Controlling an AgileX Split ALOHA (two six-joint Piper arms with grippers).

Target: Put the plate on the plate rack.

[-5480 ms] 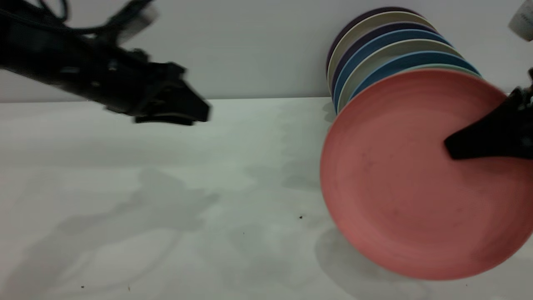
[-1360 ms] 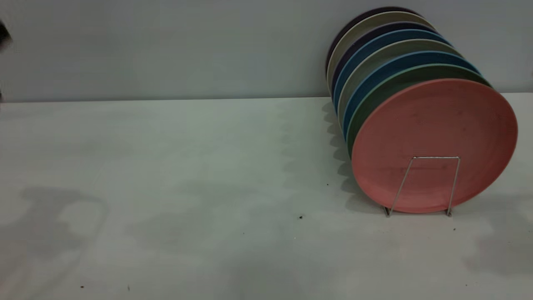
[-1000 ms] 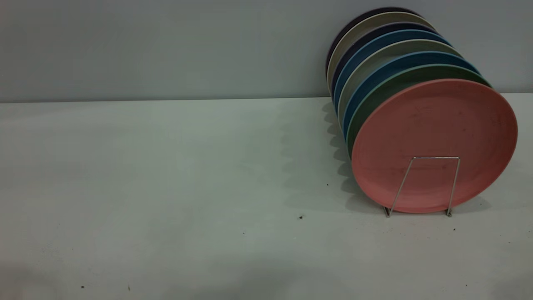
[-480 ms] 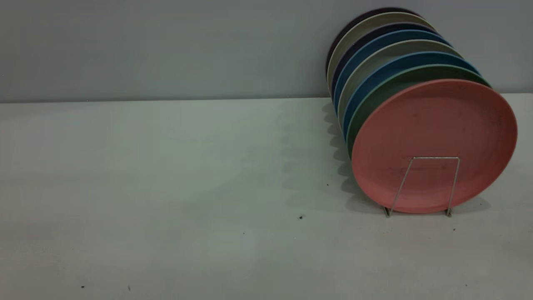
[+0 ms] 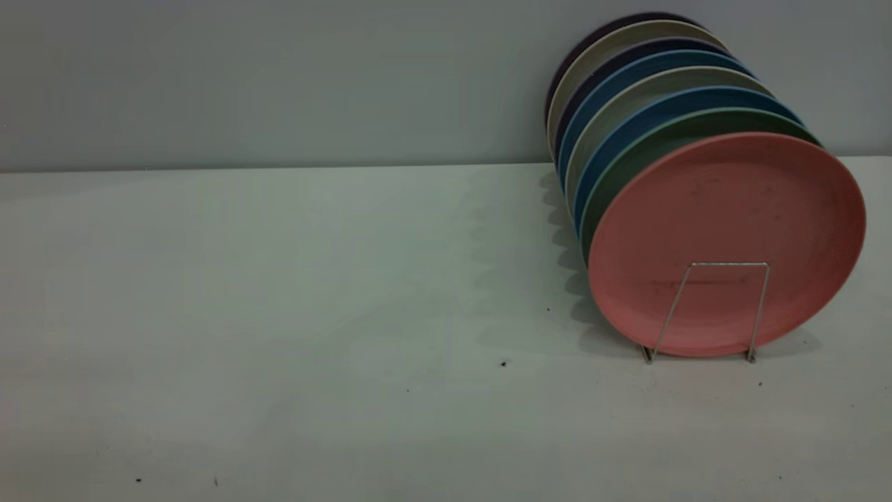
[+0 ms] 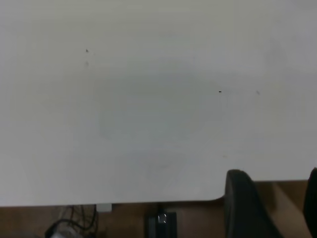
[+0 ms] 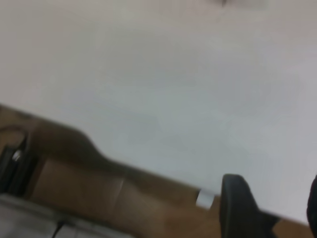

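Fingers (image 6: 242, 206) of the left gripper (image 6: 270, 208) show only in the left wrist view, dark and spread apart with bare gap between them, hanging over the edge of the white table (image 6: 148, 99) — nothing is held. Fingers (image 7: 237, 206) of the right gripper (image 7: 270, 208) likewise appear only in the right wrist view, parted and empty, above the table's edge where a brown floor shows beyond it. Neither gripper reaches into the exterior view, so both are well apart from the plate and out of its neighbourhood.

On the table's right side in the exterior view, the plate rack (image 5: 707, 310) presents its front wire loop, its feet on the table. Just behind that loop stands the plate (image 5: 725, 223), salmon-pink, on edge and leaning slightly back, its lower rim down in the rack. Behind it — ranked one after another toward the wall — stand a green plate (image 5: 631, 164), blue plates (image 5: 627, 118), pale plates (image 5: 613, 52) and a dark plate (image 5: 592, 38) at the far end.
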